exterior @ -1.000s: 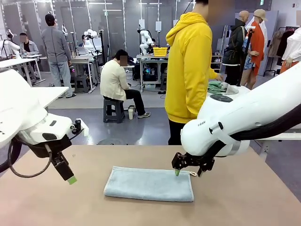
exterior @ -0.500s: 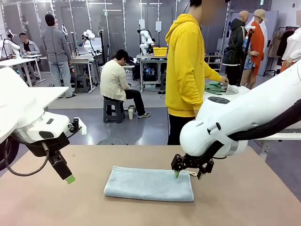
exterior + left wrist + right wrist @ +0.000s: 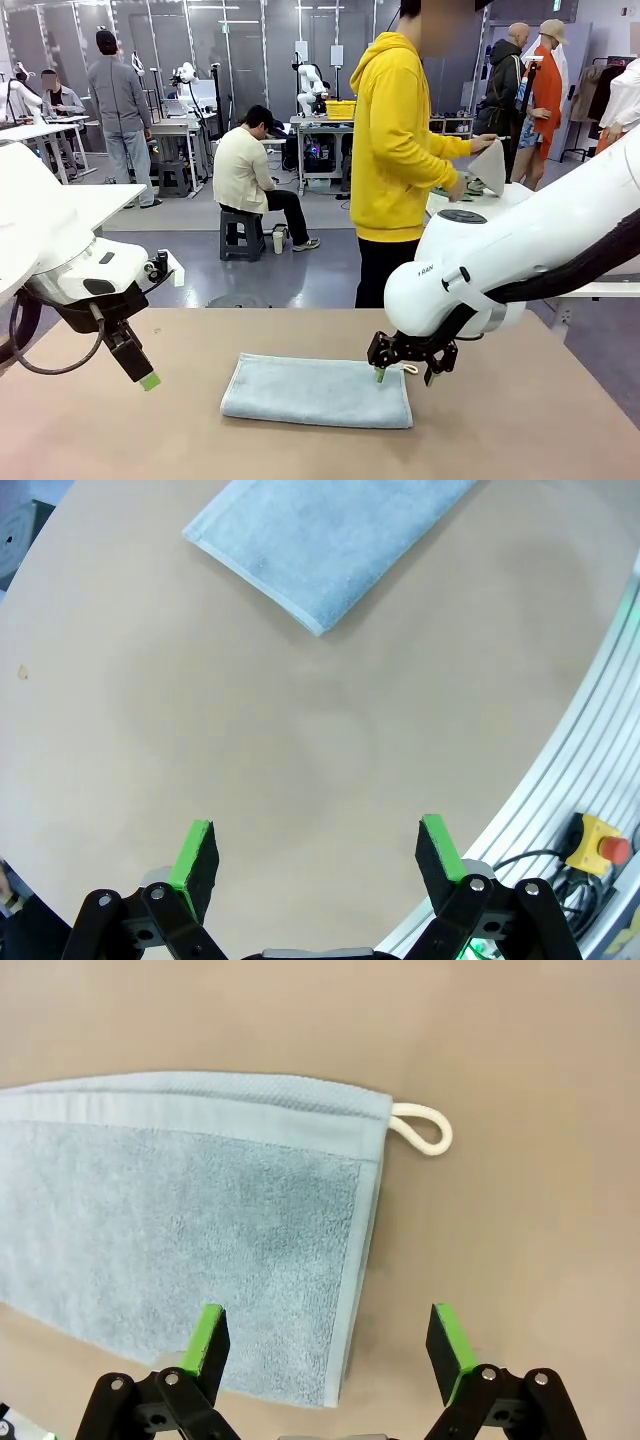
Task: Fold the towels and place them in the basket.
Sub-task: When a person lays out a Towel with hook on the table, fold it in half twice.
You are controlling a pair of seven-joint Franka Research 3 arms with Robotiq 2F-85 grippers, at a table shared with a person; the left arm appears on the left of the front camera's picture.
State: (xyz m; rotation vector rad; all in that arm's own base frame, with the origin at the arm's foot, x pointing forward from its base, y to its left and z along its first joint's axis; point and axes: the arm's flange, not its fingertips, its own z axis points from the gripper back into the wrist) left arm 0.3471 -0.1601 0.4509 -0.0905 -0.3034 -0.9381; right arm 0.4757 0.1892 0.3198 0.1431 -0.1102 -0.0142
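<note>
A grey-blue towel (image 3: 316, 392) lies folded into a long strip at the middle of the table, with a white corner loop (image 3: 425, 1128) at its right end. My right gripper (image 3: 406, 374) hovers open just above that end. In the right wrist view, one of the right gripper's (image 3: 330, 1345) fingers stands over the towel (image 3: 180, 1230) and the other over bare table. My left gripper (image 3: 148, 378) hangs open and empty left of the towel, and the left wrist view has the left gripper (image 3: 318, 855) well short of the towel's (image 3: 330, 540) end. The basket is out of view.
A person in a yellow hoodie (image 3: 400, 140) stands beyond the far edge, turned to a side table and holding up a pale cloth (image 3: 490, 165). The table's metal edge rail and a yellow emergency button (image 3: 600, 845) lie beside my left gripper.
The person has turned to the right and lifted a pale cloth off the side table. My right gripper has moved slightly lower. The left arm has barely moved.
</note>
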